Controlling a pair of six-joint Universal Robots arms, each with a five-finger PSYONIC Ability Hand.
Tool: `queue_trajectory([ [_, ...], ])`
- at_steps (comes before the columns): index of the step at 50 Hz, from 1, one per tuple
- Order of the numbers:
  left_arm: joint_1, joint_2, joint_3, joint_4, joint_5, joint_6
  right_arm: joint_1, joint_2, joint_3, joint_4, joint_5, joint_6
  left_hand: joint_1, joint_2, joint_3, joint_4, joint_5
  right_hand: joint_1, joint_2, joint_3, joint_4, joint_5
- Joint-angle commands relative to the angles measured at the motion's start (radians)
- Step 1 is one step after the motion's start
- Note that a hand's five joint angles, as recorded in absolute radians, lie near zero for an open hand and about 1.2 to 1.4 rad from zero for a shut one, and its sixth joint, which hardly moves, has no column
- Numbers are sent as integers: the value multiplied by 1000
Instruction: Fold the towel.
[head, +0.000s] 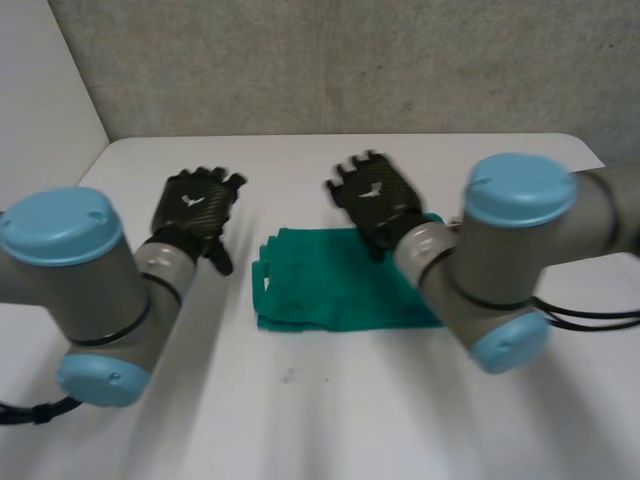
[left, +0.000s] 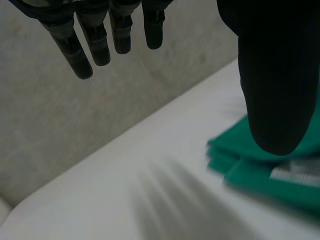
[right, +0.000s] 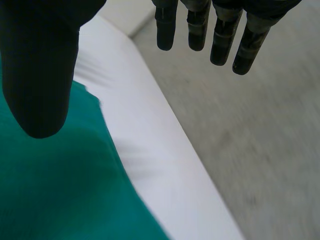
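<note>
A green towel (head: 335, 285) lies folded into a small rectangle on the white table (head: 300, 410), its layered edges facing the left arm. My left hand (head: 195, 208) hovers to the left of it, fingers (left: 82, 42) straight and spread, holding nothing; its thumb (left: 275, 75) hangs left of the towel (left: 270, 170) edge. My right hand (head: 375, 198) is raised above the towel's far right part, fingers (right: 220, 35) straight, thumb (right: 37, 70) over the green cloth (right: 55, 185), empty.
A grey wall (head: 330, 65) rises behind the table's far edge. The table's far edge (right: 165, 145) runs just beyond the right hand. Bare white tabletop lies in front of the towel and to both sides.
</note>
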Motion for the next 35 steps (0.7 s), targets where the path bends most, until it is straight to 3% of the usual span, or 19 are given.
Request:
queue_trajectory([
  [1,-112,-107,161,-9,-2,-91,-147,-86,204,29,4,252,-23,-26,-38,-27,-41,-30,-52,-38,-59,-66],
  [9,-136,-287,321,-29,-2,-91,-271,-74,339,26,1,254,1,-2,-15,-3,-18,-30,-52,-38,-59,-66],
  [11,-136,-315,341,-46,-4,-90,-282,-70,346,24,1,255,1,-2,-15,-3,-18,76,55,68,48,41],
  [16,-122,-358,346,-112,-17,-61,-316,-37,344,23,-25,255,-2,-5,-18,-6,-21,678,656,670,649,642],
  [17,-120,-358,339,-118,-19,-56,-322,-28,338,23,-28,254,-2,-5,-18,-6,-21,929,907,921,900,893],
  [20,-110,-355,309,-138,-34,-52,-327,-21,329,26,-25,254,-8,-11,-24,-12,-26,1191,1169,1183,1162,1155],
  [29,-94,-234,151,-159,-62,-59,-344,-27,332,21,-4,248,-25,-29,-41,-30,-44,1192,1170,1183,1163,1156],
  [35,-96,-146,86,-159,-64,-62,-324,-96,283,15,47,160,-28,-32,-44,-32,-47,1192,1170,1183,1163,1156],
])
